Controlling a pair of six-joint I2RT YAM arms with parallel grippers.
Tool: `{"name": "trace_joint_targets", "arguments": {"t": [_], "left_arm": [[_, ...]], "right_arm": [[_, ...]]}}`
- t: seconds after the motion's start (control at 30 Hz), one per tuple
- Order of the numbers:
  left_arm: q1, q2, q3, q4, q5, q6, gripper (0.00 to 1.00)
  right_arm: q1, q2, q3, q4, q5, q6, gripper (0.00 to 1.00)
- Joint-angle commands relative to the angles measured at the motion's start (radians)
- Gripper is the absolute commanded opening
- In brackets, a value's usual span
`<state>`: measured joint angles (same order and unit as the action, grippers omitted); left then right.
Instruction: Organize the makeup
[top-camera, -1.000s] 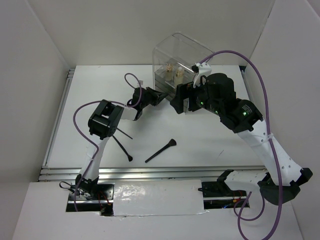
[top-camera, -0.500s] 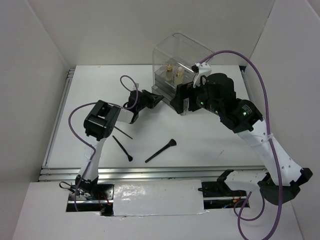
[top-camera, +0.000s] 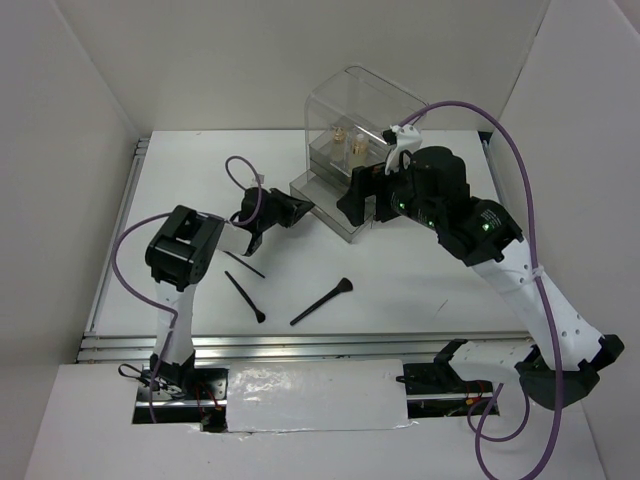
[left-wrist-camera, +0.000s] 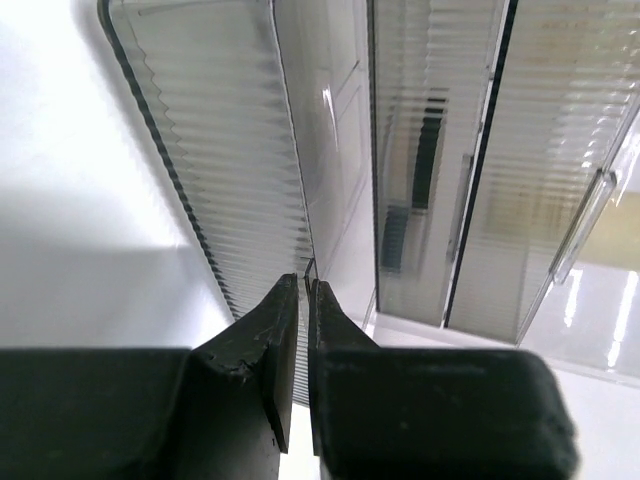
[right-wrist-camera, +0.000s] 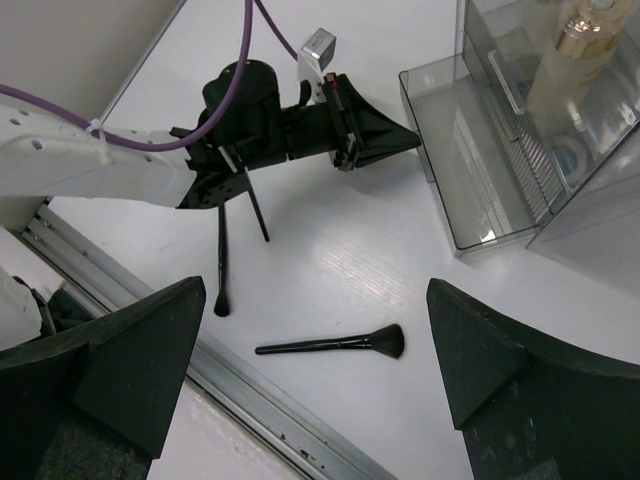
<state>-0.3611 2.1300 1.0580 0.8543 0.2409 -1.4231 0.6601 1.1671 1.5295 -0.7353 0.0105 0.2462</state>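
Three thin black makeup brushes lie loose on the white desk (top-camera: 420, 270), all in its near left part. A slim stick-like brush (top-camera: 245, 266) runs out from beside the left arm (top-camera: 185, 245). Just nearer the edge lies a short brush with a small rounded head (top-camera: 244, 296). A longer brush with a flared head (top-camera: 320, 304) lies to their right, apart from both.

Past the brushes, the left jaws are nearly pressed together. In the left wrist view they pinch the thin front edge of a ribbed clear plastic drawer (top-camera: 322, 203). That drawer stands pulled out from the bottom of the clear acrylic box with a domed lid (top-camera: 365, 100), and nothing can be seen in it.

Inside the box, on the level above the drawer, a cream-coloured tube with a gold collar (right-wrist-camera: 570, 60) stands upright. Beside it is a second small gold-topped piece (top-camera: 337, 138), too small to name.

Further right, the right jaws are spread wide and hold nothing. They hang above the desk just in front of the box, close to the drawer's right side.
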Motion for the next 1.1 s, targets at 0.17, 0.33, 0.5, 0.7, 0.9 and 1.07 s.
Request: {"name": "trace_joint_targets", "arguments": {"t": [0.17, 0.33, 0.5, 0.7, 0.9, 1.07], "left_arm": [[0.025, -0.12, -0.073, 0.014, 0.0, 0.066, 0.46], [0.027, -0.218, -0.113, -0.043, -0.002, 0.082, 0.82], [0.028, -0.425, -0.057, -0.492, -0.066, 0.243, 0.92], [0.019, -0.51, 0.412, -1.464, -0.464, 0.461, 0.99], [0.021, -0.683, 0.366, -1.831, -0.586, 0.561, 0.99], [0.021, -0.902, 0.173, -1.818, -0.516, 0.616, 0.99]], "right_arm": [[-0.005, 0.035, -0.034, 0.031, 0.075, 0.106, 1.0], [0.004, 0.104, -0.045, -0.073, 0.185, 0.244, 1.0], [0.136, 0.164, -0.106, -0.175, 0.494, 0.443, 1.0], [0.262, 0.236, -0.144, -0.311, 0.456, 0.791, 1.0], [0.331, 0.31, -0.209, -0.277, 0.374, 0.858, 1.0], [0.345, 0.503, -0.164, -0.323, 0.35, 0.927, 1.0]]}}
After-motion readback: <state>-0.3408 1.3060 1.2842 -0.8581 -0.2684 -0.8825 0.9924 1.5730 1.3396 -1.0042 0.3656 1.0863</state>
